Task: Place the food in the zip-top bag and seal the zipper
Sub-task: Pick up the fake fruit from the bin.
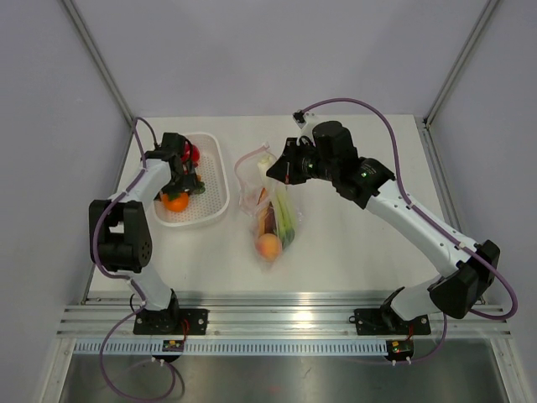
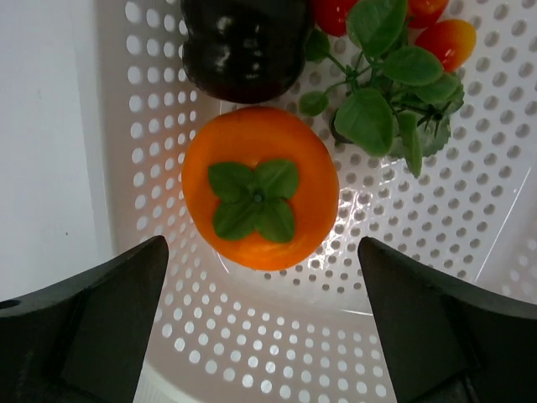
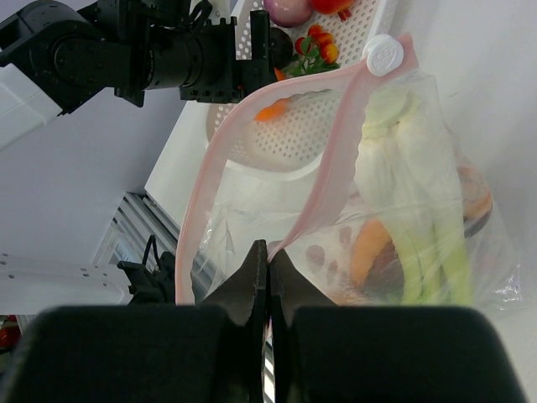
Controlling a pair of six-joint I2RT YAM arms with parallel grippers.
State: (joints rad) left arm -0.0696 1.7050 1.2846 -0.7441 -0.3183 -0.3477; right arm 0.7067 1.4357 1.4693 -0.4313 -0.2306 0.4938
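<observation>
Left hand (image 2: 262, 243) points down at a tilt, spread wide over the orange (image 2: 260, 186).

The top view is bright and evenly lit from overhead. The white table (image 1: 361, 243) looks nearly washed out, with only faint, soft shadows beneath the arms, and glare streaks the metal rail (image 1: 294, 317) at lower middle. In the left wrist view the orange (image 2: 260, 186) is crisp, the eggplant (image 2: 243, 42) at the top carries white highlights, and the left gripper (image 2: 262, 243) is dark and soft in the lower corners. In the right wrist view the zip-top bag (image 3: 419, 210) glints, the upper right blows out white, and the right gripper (image 3: 267, 273) blurs black along the bottom.
</observation>
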